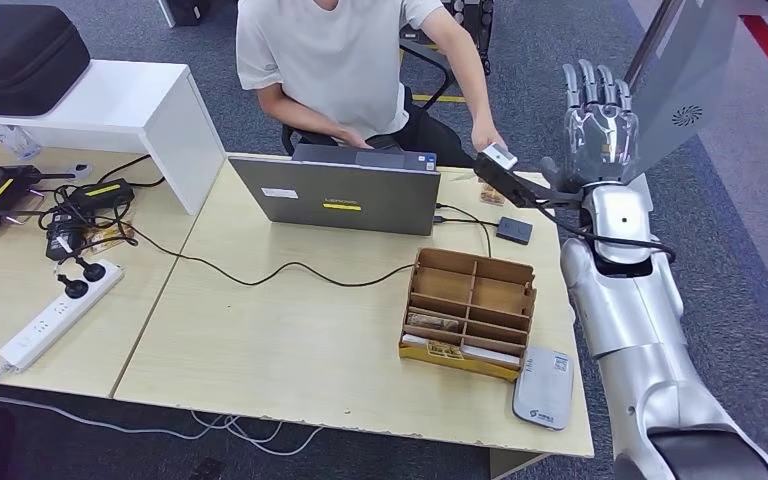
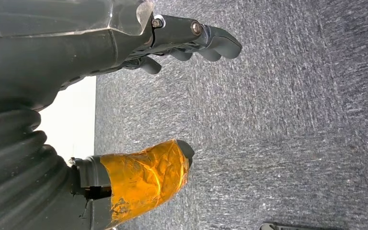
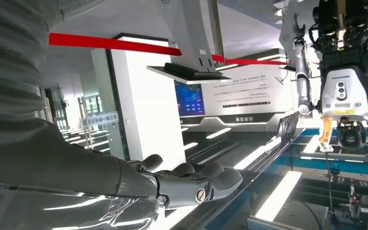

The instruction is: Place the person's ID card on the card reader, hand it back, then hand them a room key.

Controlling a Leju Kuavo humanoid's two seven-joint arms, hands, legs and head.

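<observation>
My right hand (image 1: 598,118) is raised beside the table's far right corner, fingers upright and spread, its dark thumb stretched left. A person's hand (image 1: 484,138) holds a small white ID card (image 1: 501,156) right at my thumb tip; none of my fingers close on it. In the right wrist view my fingers (image 3: 199,184) lie stretched out with nothing in them. The grey flat card reader (image 1: 543,387) lies at the table's near right corner. A wooden divided box (image 1: 470,308) with cards in its slots stands beside it. My left hand (image 2: 172,96) hangs over grey carpet, holding nothing.
A seated person in a white shirt (image 1: 335,60) faces me behind an open laptop (image 1: 340,195). A small dark box (image 1: 513,229) on a cable lies right of the laptop. A power strip (image 1: 60,312), chargers and cables lie on the left table, under a white shelf (image 1: 110,105).
</observation>
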